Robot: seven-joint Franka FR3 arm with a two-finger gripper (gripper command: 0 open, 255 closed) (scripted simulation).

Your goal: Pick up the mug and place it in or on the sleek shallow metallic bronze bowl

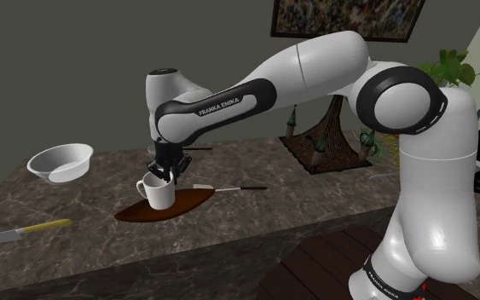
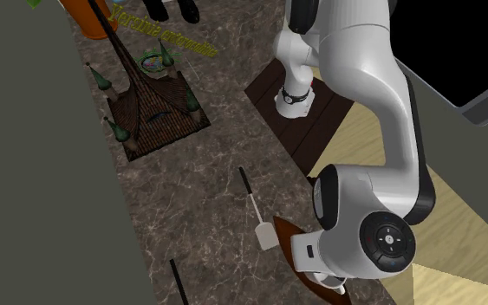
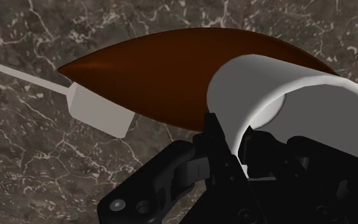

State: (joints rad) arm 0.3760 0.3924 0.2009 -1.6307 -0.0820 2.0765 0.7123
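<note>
Shoulder view: showed white mug point(image 1: 158, 195) upright on brown bowl point(image 1: 192, 202), on dark marbled counter point(image 1: 315, 204).
Gripper point(image 1: 163, 174): clenched on mug's rim, one finger inside, one outside.
Spatula point(image 3: 101, 111): lay on counter, blade at bowl's pointed end.

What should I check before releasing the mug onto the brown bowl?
1. Mug over bowl: ok.
2. Mug upright: ok.
3. End effector clasping mug's rim: ok.
4. Mug base resting on bowl: cannot tell.
5. Spatula clear of bowl: cannot tell; its blade lies right at the edge.
</note>
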